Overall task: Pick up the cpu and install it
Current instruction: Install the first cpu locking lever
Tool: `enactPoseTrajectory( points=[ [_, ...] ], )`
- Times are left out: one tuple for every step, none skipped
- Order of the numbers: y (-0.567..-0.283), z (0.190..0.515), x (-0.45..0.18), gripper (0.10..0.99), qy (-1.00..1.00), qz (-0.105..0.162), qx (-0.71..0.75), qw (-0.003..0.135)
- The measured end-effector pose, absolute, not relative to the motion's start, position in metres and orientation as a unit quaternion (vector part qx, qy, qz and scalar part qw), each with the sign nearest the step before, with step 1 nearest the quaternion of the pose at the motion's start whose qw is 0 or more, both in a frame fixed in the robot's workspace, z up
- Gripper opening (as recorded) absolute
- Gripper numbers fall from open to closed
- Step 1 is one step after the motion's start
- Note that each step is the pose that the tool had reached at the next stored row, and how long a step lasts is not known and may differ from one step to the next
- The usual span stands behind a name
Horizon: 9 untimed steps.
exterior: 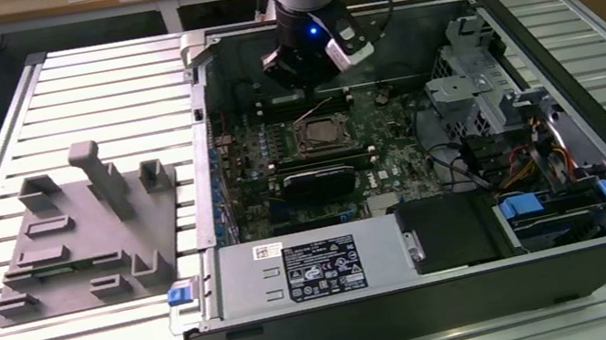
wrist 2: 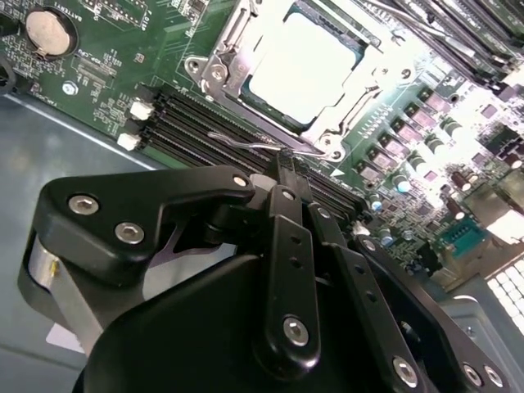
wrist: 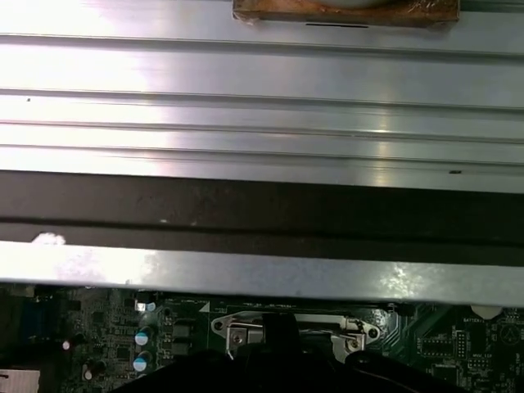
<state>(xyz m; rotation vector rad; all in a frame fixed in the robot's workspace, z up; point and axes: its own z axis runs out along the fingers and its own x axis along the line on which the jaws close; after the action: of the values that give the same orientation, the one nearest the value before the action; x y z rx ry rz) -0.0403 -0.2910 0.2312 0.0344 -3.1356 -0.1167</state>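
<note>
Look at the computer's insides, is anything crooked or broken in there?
Nothing stands out. The cpu lies flat and square inside its socket frame on the motherboard. The gripper sits just beside the socket with its fingers closed together, holding nothing. No bent or loose parts show.

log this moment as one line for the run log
hand: shut, empty, over memory slots beside socket | cpu: seated in socket on motherboard | grey tray: on table outside case

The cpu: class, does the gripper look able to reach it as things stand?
Probably yes. The cpu lies face up in its socket frame with nothing over it, and the gripper hangs beside that frame, jaws shut.
</note>
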Motion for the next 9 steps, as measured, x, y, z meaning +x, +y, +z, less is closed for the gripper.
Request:
enactPoseTrajectory(
  points=[
    [-0.291, 0.2309, -0.0398, 0.106, -0.999, -0.037, 0.011, 0.002],
    [-0.2909, 0.2305, -0.0394, 0.106, -0.999, -0.037, 0.011, 0.002],
    [-0.2909, 0.2302, -0.0388, 0.106, -0.999, -0.037, 0.011, 0.002],
    [-0.2908, 0.2299, -0.0382, 0.106, -0.999, -0.037, 0.011, 0.002],
    [-0.2908, 0.2295, -0.0377, 0.106, -0.999, -0.037, 0.011, 0.002],
    [-0.2907, 0.2291, -0.0372, 0.106, -0.999, -0.037, 0.011, 0.002],
    [-0.2907, 0.2287, -0.0368, 0.106, -0.999, -0.037, 0.011, 0.002],
    [-0.2906, 0.2283, -0.0364, 0.106, -0.999, -0.037, 0.011, 0.002],
    [-0.2905, 0.2279, -0.0357, 0.106, -0.999, -0.037, 0.011, 0.002]
  ],
)
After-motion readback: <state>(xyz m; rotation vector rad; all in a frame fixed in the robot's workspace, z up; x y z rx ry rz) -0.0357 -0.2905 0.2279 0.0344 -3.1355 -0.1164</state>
